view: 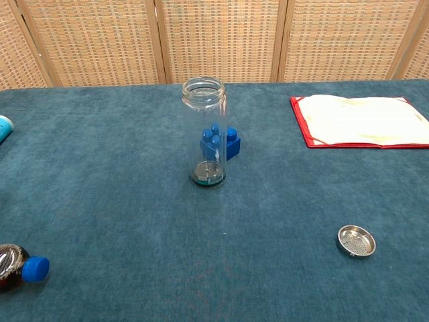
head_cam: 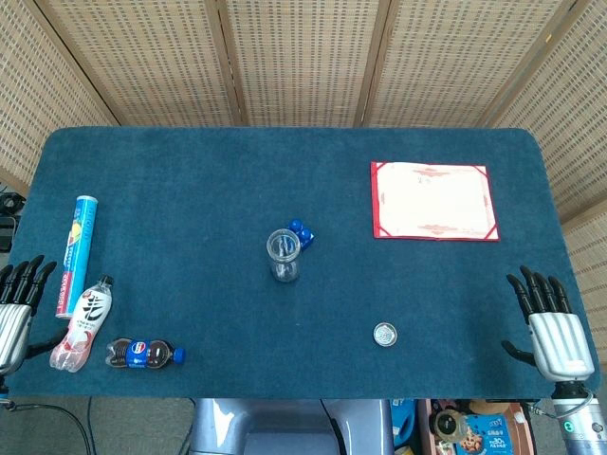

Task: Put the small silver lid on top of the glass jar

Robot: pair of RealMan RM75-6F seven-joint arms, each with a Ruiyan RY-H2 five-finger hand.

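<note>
A tall clear glass jar [head_cam: 284,255] [view: 206,131] stands upright and uncovered near the middle of the blue table. The small silver lid [head_cam: 384,334] [view: 356,241] lies flat on the cloth, to the right of the jar and nearer the front edge. My right hand [head_cam: 550,325] hovers at the table's front right corner, fingers spread and holding nothing, well right of the lid. My left hand [head_cam: 17,305] sits at the front left edge, fingers spread and holding nothing. Neither hand shows in the chest view.
A blue toy brick [head_cam: 302,231] [view: 221,143] sits just behind the jar. A red folder with cream pages [head_cam: 434,200] [view: 365,119] lies at the back right. At the left lie a blue tube [head_cam: 75,253], a white bottle [head_cam: 82,323] and a cola bottle [head_cam: 142,354] [view: 20,267].
</note>
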